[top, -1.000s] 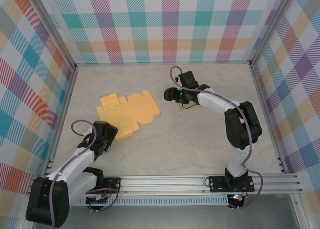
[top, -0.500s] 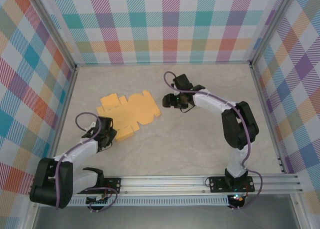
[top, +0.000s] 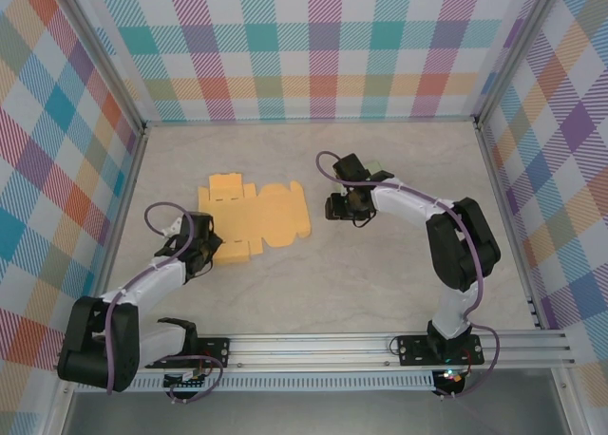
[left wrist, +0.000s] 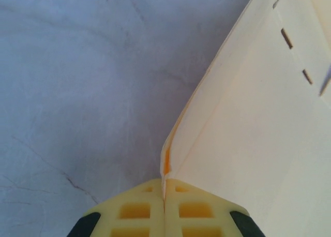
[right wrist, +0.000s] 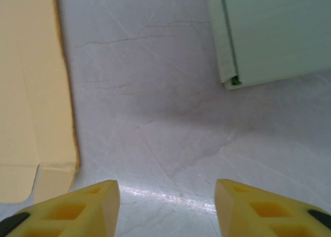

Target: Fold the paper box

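Marble worktop, plaid walls. Flat paper box lies left of centre. My left gripper pinches its near-left flap, I judge to anchor it; right gripper gapes beside right edge.

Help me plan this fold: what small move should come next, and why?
Probably raise the left gripper a little to swing the pinched flap up along its crease: its jaws are shut on an edge of the flat paper box. The right gripper hangs open beside the opposite edge, holding nothing, free to steady the sheet.
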